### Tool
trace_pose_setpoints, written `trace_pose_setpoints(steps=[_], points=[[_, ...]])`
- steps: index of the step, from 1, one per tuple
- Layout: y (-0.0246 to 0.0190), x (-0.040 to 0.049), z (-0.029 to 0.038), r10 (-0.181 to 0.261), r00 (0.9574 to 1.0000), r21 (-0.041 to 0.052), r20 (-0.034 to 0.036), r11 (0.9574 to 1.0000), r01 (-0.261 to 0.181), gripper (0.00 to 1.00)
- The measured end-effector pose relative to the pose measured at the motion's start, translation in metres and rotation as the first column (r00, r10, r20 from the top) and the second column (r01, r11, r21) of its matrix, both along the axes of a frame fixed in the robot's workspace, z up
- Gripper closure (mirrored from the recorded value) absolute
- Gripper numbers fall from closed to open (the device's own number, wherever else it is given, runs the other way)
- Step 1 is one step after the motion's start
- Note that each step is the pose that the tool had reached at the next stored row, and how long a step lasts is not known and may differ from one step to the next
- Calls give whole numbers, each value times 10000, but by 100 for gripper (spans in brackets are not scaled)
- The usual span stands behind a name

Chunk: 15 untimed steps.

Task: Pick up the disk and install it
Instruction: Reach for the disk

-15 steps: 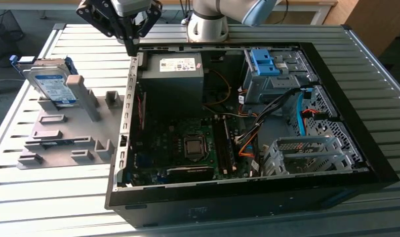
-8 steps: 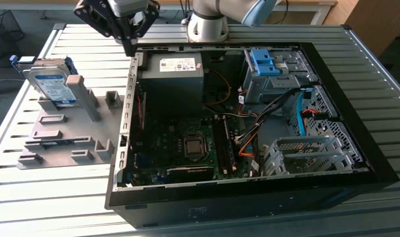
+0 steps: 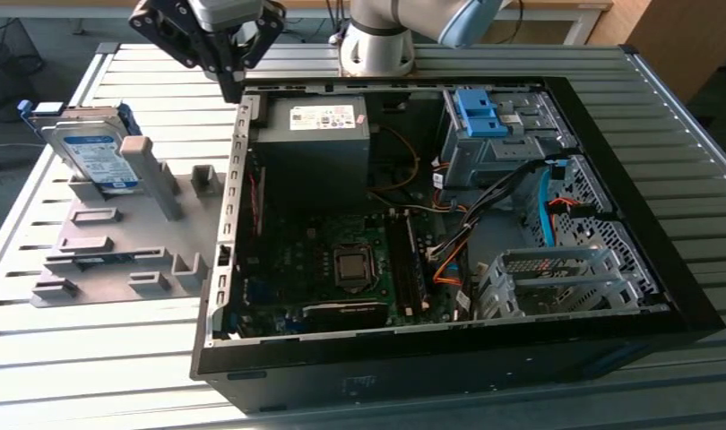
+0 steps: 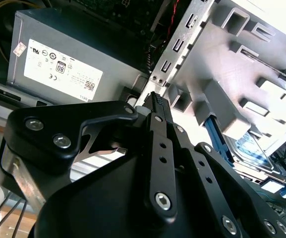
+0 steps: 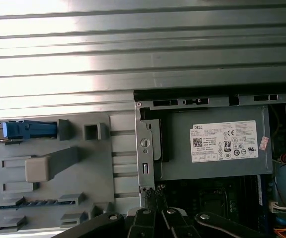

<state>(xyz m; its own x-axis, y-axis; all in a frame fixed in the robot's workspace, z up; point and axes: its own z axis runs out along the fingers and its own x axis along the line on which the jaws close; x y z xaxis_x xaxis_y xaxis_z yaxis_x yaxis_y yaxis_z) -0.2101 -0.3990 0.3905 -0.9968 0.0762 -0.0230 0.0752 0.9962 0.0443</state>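
The gripper point(image 3: 231, 88) is hanging over the table point(image 3: 100, 367), close to the edge where the robot's base point(image 3: 377, 49) is standing. Its two fingers are pressing together, and they are holding nothing. In both wrist views the closed tips point(image 4: 155, 99) point(image 5: 154, 192) are pointing down at the thin metal wall of the open computer case point(image 3: 459, 372), right at the corner beside the dark grey box point(image 3: 315, 148) with the white label.

The disk point(image 3: 94, 154) is not in the gripper. It is standing on its edge in a grey holder point(image 3: 112, 246), leaning back a little. The holder is lying on the table just beside the case, toward the table's edge on the exterior view's left. The disk is sitting at the holder's end nearest the robot's base, apart from the gripper. Its blue frame is showing in the first wrist view point(image 5: 28, 130), at the corner of the holder point(image 5: 53, 168).

Inside the case, a blue bracket point(image 3: 477, 112) is sitting at the corner away from the holder, and a silver cage point(image 3: 555, 282) is sitting lower down on that same side.
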Motion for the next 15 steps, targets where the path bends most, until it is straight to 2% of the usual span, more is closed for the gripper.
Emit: trace_pose_setpoints(steps=[15], points=[[0, -79, -6, 0, 10000, 0, -7, 10000, 0, 89]])
